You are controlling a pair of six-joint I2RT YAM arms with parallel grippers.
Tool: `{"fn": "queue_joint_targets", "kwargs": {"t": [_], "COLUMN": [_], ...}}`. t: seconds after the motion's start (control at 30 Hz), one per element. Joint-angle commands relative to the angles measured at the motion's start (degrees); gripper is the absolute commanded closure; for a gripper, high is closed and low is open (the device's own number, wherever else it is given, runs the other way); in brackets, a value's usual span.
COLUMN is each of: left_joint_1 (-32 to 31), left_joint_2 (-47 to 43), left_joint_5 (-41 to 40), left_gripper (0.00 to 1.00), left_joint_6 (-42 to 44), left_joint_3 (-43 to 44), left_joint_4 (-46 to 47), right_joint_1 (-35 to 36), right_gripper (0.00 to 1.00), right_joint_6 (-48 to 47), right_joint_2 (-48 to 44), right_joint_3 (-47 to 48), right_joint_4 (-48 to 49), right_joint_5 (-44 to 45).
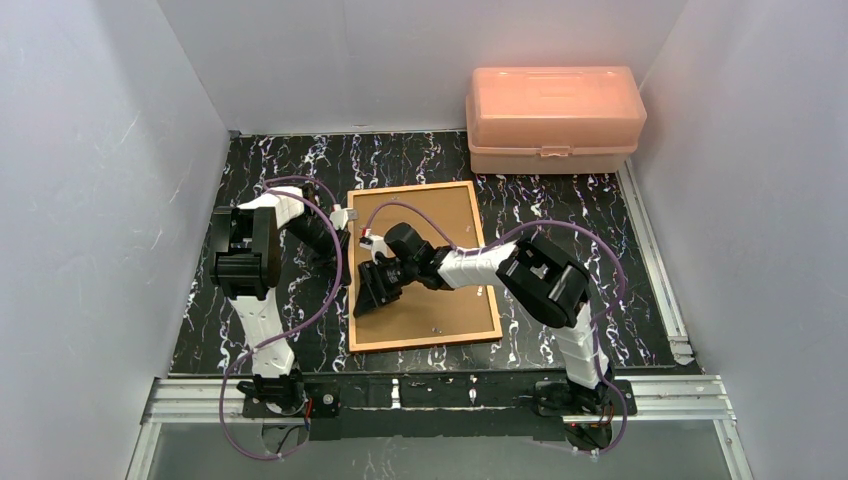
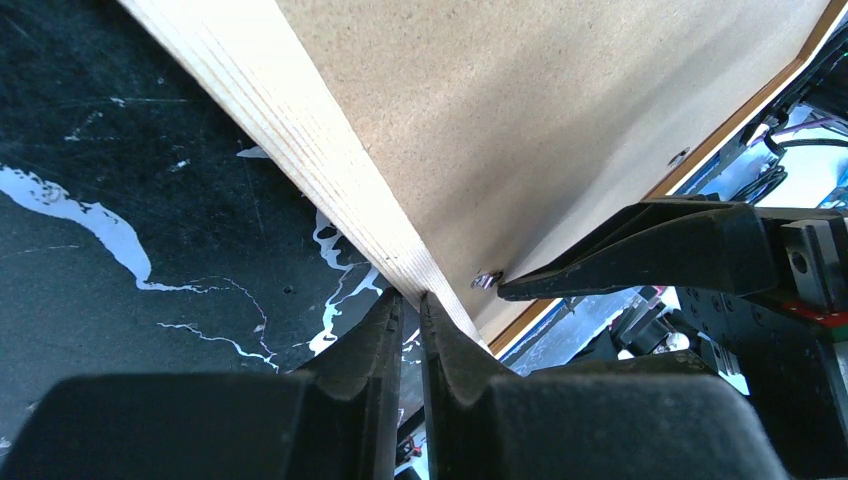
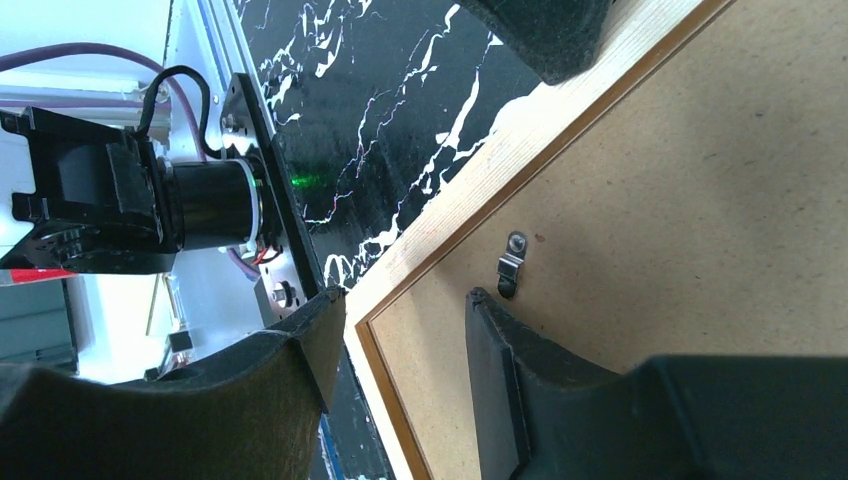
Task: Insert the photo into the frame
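The frame [image 1: 425, 343] lies flat on the black marbled table, its brown backing board [image 1: 430, 215] facing up inside it. The photo does not show in any view. My left gripper [image 1: 345, 232] is at the frame's left rail; in the left wrist view the gripper [image 2: 412, 298] is shut, its tips against the pale rail [image 2: 290, 130]. My right gripper [image 1: 365, 300] reaches across the board. It [image 3: 407, 298] stands open astride the same rail [image 3: 480, 175], one finger outside the frame, the other on the board [image 3: 700, 200] beside a small metal clip [image 3: 511, 262].
A pink plastic box [image 1: 553, 118] stands closed at the back right of the table. White walls enclose the table on three sides. The right arm's finger [image 2: 650, 245] ends close to the clip [image 2: 487, 279], a short way from my left fingers.
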Motion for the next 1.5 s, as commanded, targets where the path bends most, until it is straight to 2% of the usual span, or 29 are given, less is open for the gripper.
{"fn": "queue_joint_targets", "kwargs": {"t": [0.0,0.17,0.37,1.47], "left_joint_1": [-0.6,-0.6,-0.5,-0.5], "left_joint_2": [-1.3,-1.7,-1.9,-2.6], "left_joint_5": [0.5,0.5,0.5,0.8], "left_gripper": [0.92,0.93,0.94,0.97], "left_joint_6": [0.8,1.0,1.1,0.9], "left_joint_3": [-1.2,-1.3,-1.6,-1.9], "left_joint_4": [2.6,2.5,2.8,3.2], "right_joint_1": [0.4,0.4,-0.9,1.2], "right_gripper": [0.45,0.47,0.46,0.47], "right_joint_6": [0.5,0.1,-3.2,-2.7], "right_joint_2": [0.8,-0.9,-4.9,1.4], "right_joint_3": [2.0,2.4,1.0,2.7], "right_joint_4": [2.5,1.9,-2.2,-0.8], "right_joint_5": [0.5,0.1,3.8,3.0]}}
